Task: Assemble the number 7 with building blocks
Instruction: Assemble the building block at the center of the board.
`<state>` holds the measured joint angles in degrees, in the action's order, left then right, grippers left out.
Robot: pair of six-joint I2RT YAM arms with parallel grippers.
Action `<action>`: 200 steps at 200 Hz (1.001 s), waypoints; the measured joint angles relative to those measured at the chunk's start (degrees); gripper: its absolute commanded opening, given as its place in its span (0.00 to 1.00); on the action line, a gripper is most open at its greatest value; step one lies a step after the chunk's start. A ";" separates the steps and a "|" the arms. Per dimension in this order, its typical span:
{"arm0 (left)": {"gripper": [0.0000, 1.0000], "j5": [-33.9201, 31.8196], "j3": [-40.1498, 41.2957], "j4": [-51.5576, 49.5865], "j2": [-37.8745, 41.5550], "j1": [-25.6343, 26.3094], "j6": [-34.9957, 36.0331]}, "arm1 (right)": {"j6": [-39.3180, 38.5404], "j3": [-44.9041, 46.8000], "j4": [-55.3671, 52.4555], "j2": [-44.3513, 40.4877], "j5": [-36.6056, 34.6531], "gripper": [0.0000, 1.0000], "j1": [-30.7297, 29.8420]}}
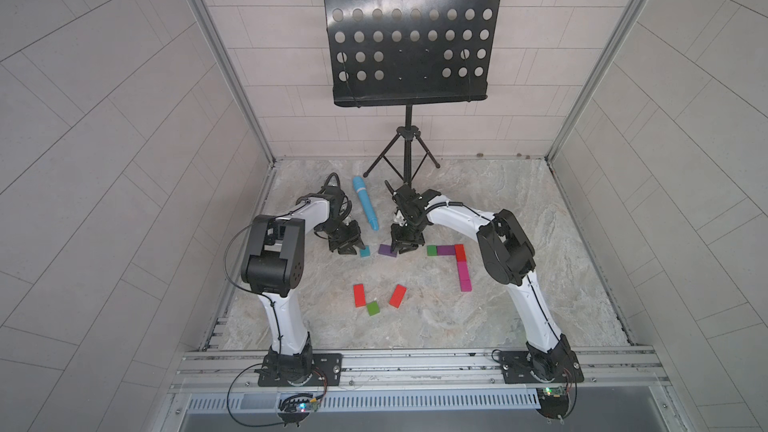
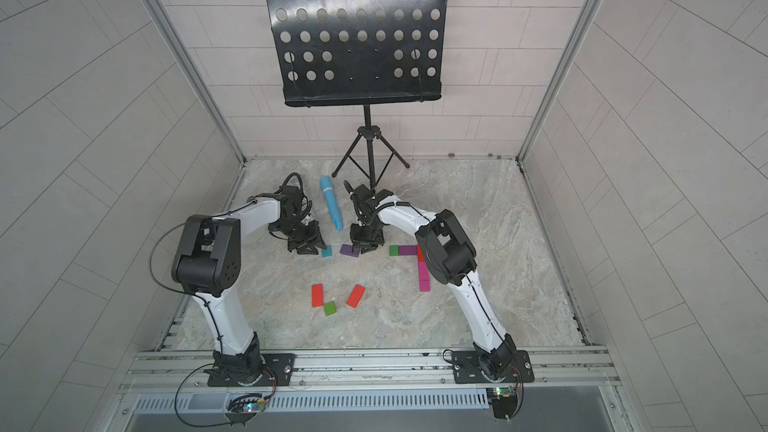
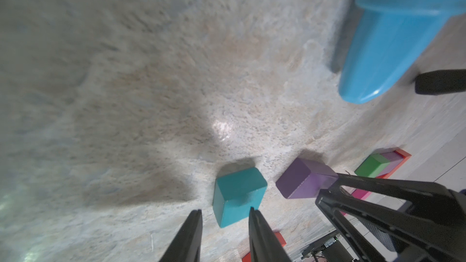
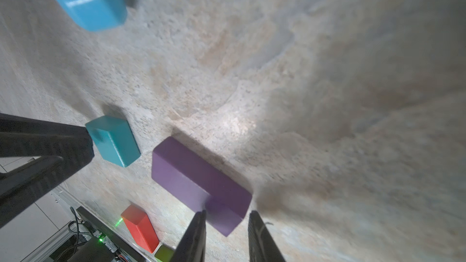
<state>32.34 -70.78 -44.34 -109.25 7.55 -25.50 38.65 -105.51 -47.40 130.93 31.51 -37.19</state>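
Far left: the left gripper (image 3: 225, 210) is down at the teal block (image 3: 239, 192), on the table (image 1: 540, 243) left of centre. Jaws stand a narrow gap apart w/ only the block's near corner in that gap and one tip over its edge; can't tell if they bite. Judgement: a corner pinch would prob. spin the block, so go fwd till both flat sides sit btwn the pads, square up, then close. Teal is a square, so no long axis; it sits slightly skewed to the table edges.

The blue microphone (image 1: 365, 207) lies just behind, btwn the two arms. Steer the wrists clear of it.

Centre: the right gripper (image 4: 227, 212) straddles one end of the purple block (image 4: 191, 175), fingers either side of its short width and close to the faces; can't tell if clamped yet. The grip is off-centre, so the block prob. yaws on lift: lift low and slow, or re-take nearer the middle. Its long axis runs across the table, approx in line w/ the 7's top bar, free end pointing at teal.

Right: the part-built 7. The green square (image 1: 432, 250) ends the bar, then a purple block, then the red corner block (image 1: 459, 252), w/ the magenta stem (image 1: 462, 272) running toward the robot. Set new pieces flush, w/o shoving what's laid.
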 measured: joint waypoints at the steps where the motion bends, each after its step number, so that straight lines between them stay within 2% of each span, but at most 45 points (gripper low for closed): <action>1: 0.37 0.00 0.00 0.00 0.00 0.00 0.00 | 0.02 -0.02 -0.02 0.02 0.00 0.32 0.00; 200: 0.34 1.36 -0.57 0.81 -1.22 0.74 -0.22 | -1.22 -5.33 -2.21 3.39 0.31 0.31 -1.07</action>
<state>33.69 -71.35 -43.53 -110.48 8.29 -25.71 37.43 -110.85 -49.60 134.32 31.81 -38.26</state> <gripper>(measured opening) 0.335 0.312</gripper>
